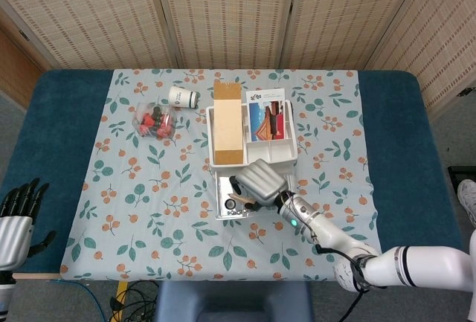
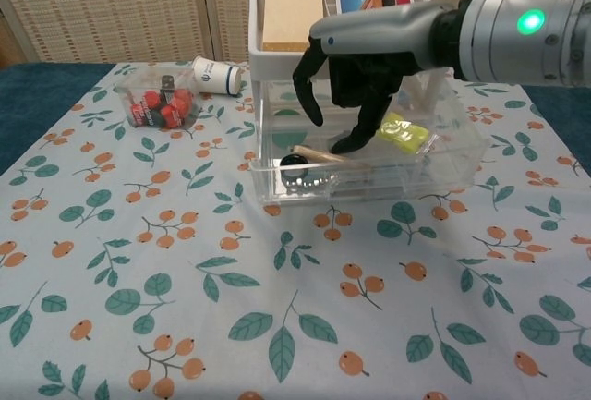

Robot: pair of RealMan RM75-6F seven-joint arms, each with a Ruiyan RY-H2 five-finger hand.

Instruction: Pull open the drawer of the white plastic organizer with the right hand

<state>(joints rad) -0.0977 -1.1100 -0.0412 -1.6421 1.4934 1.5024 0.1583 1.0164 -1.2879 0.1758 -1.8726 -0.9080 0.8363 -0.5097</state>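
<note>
The right robot hand (image 2: 355, 67) is seen hanging over the pulled-out clear plastic drawer (image 2: 369, 174) of the white plastic organizer (image 1: 251, 137); nothing is gripped, and the dark fingers (image 2: 307, 86) are spread and pointed down into the drawer's open top, so the hand can be called open; whether any fingertip is touching the stuff inside can't be told from either view, tbh. From the head view the hand (image 1: 258, 181) is seen covering most of the drawer, right in front of the organizer body.

Inside the drawer a yellow packet (image 2: 403, 132), a thin wooden stick (image 2: 325, 155) and a small black round object (image 2: 295, 162) can be made out, all lying loose on the bottom. The drawer sits well out from the organizer's front, toward the robot, so the pulling is judged pretty much done; the hand is still moving, reaching down over the middle of the drawer.

The organizer's top tray is filled with a tall tan cardboard box (image 1: 227, 123) on one side and a colourful printed card (image 1: 267, 114) on the other. Further out on the floral-cloth tabletop (image 1: 149, 210) a white paper cup lying on its side (image 1: 184, 97) and a clear bag of red items (image 1: 153, 122) are set, well apart from the drawer. The left robot hand (image 1: 18, 214) is kept off at the table edge, open, with nothing in it.
</note>
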